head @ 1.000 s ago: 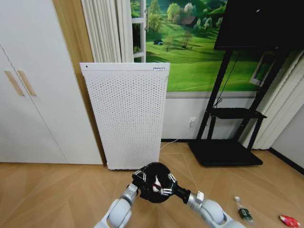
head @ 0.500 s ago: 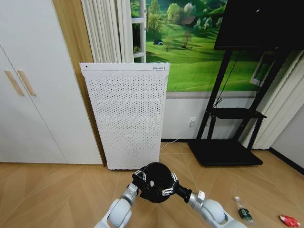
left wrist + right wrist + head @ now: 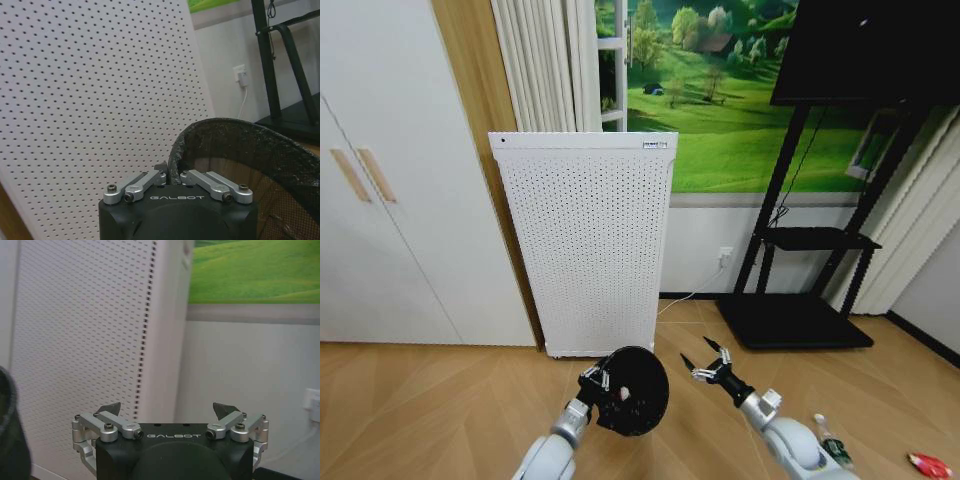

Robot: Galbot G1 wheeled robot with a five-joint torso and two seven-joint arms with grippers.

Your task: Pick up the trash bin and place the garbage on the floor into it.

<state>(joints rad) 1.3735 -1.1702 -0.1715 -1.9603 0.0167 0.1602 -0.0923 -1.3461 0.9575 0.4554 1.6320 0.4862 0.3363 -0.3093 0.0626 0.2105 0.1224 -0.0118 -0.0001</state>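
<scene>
Mesh trash bin point(image 3: 632, 390), light and stiff I judge, hangs rim-pinched in my left gripper point(image 3: 592, 381); right gripper point(image 3: 705, 364), at three o'clock, spread wide.

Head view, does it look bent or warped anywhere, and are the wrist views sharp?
Head view: wide-angle bend, with the white perforated appliance and cupboard leaning outward. Left wrist view: sharp on the trash bin rim. Right wrist view: right gripper crisp, background soft.
</scene>
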